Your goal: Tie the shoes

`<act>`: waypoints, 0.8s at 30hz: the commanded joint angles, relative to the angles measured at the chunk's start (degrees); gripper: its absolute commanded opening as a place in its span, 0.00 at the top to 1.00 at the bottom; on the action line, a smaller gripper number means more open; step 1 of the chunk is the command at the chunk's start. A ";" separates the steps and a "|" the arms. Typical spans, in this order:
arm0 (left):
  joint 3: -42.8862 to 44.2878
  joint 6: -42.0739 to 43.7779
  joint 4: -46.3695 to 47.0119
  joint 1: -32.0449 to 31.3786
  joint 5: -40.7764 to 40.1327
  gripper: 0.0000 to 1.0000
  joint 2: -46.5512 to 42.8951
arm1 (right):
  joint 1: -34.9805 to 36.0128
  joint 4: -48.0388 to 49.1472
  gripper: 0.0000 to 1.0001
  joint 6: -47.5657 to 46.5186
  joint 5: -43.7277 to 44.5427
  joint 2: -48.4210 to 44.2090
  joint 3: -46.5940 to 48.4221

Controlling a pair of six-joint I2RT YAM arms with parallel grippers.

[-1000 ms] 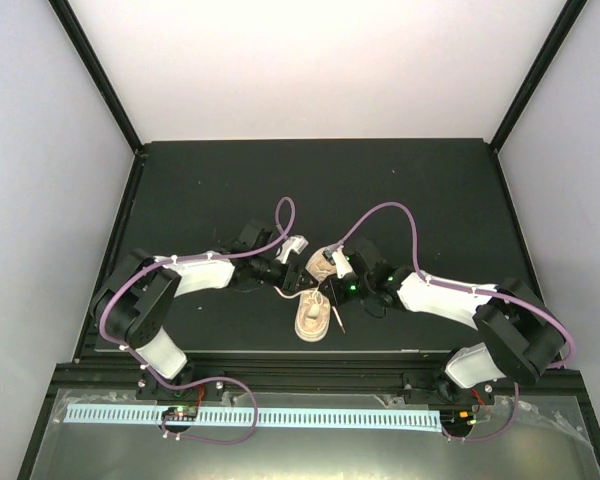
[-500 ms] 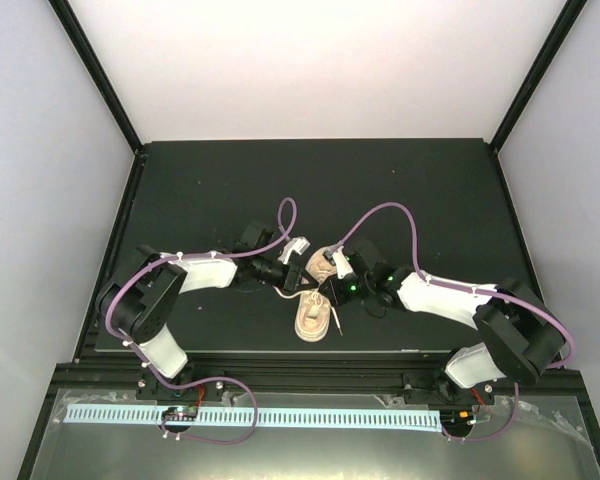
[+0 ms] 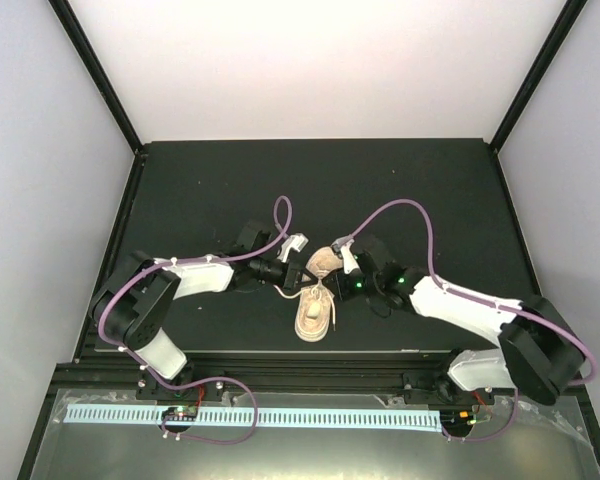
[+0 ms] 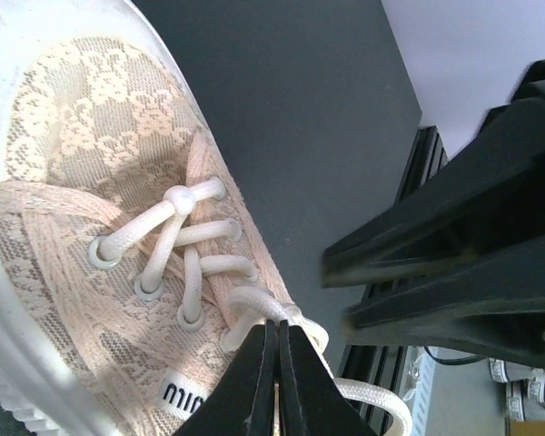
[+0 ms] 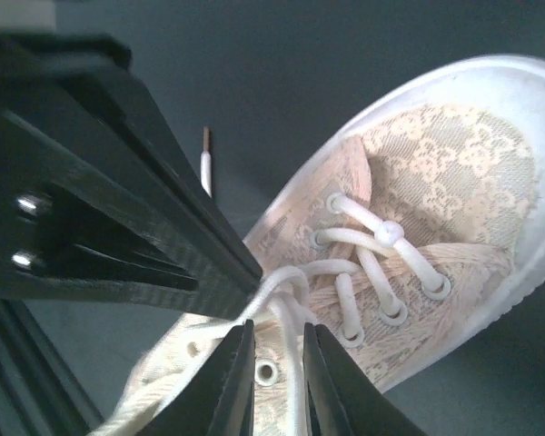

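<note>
The right gripper (image 5: 279, 331) has been drawn outward, narrowly parted astride thin off-white laces (image 5: 354, 213) of the beige lace-knit sneaker (image 3: 313, 315); a loop (image 4: 263, 304) is pinched by the left gripper (image 4: 277, 329); tightening is judged begun.

The right gripper (image 5: 279, 334) is showing at the bottom edge, its jaws standing narrowly apart with a lace strand (image 5: 293, 381) running between them. The sneaker (image 5: 454, 163) is lying on the dark table (image 5: 327, 45), toe pointing upper right, with a small knot (image 5: 391, 232) sitting on its crossed lacing. A blurred black body (image 5: 82, 182) is filling the left side, its tip reaching the lace loop.
</note>
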 commanded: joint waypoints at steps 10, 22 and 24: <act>-1.47 -1.98 3.36 -0.24 -2.06 0.98 -2.25 | 1.54 -1.50 0.57 8.97 4.11 -11.37 -2.63; -1.23 -1.98 3.46 -0.23 -2.11 0.98 -1.90 | 8.04 0.84 0.53 9.95 3.27 -2.96 0.78; -1.27 -2.00 3.40 -0.23 -2.01 0.99 -1.94 | 8.34 1.01 0.61 10.08 3.73 -1.78 1.16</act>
